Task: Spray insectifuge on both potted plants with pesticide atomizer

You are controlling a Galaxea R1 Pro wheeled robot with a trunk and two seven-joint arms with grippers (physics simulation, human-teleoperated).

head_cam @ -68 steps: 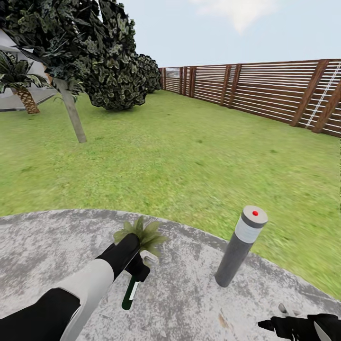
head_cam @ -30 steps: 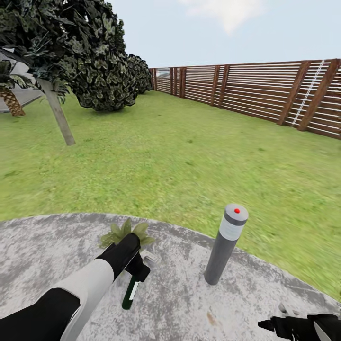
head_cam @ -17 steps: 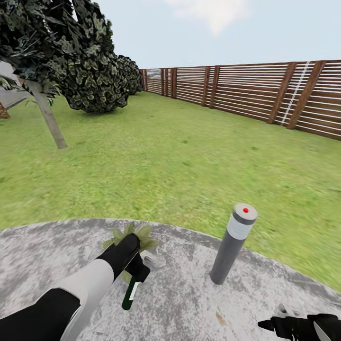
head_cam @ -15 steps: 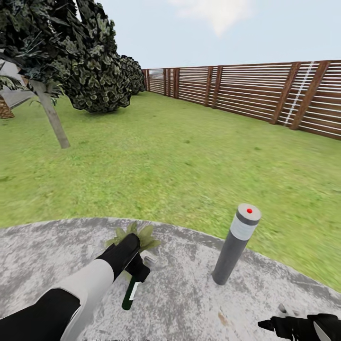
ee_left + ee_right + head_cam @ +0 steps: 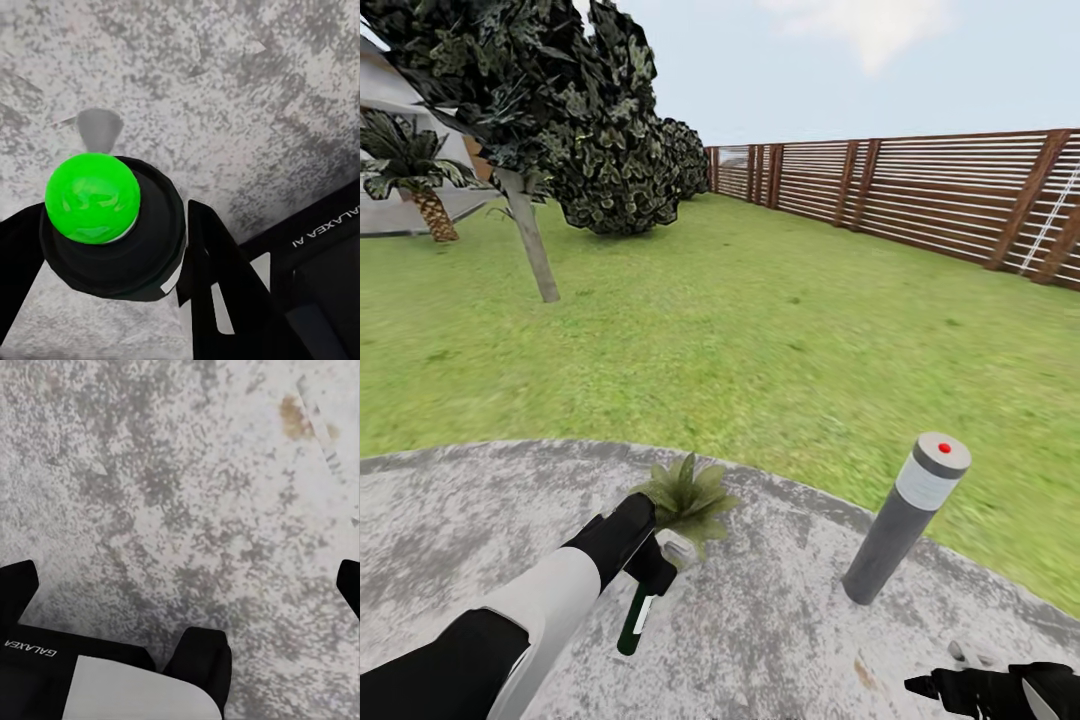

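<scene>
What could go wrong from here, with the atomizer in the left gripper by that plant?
1. The pesticide atomizer hangs from the left gripper held near its top, so it might swing or slip.
2. The potted plant sits partly behind the gripper, so spray aim may be poor.
3. The bollard lamp stands close, a possible bump when turning.

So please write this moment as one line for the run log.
left gripper: shut on pesticide atomizer | right gripper: open, holds nothing | potted plant: just past left gripper, on patio | bollard lamp: to the right
</scene>
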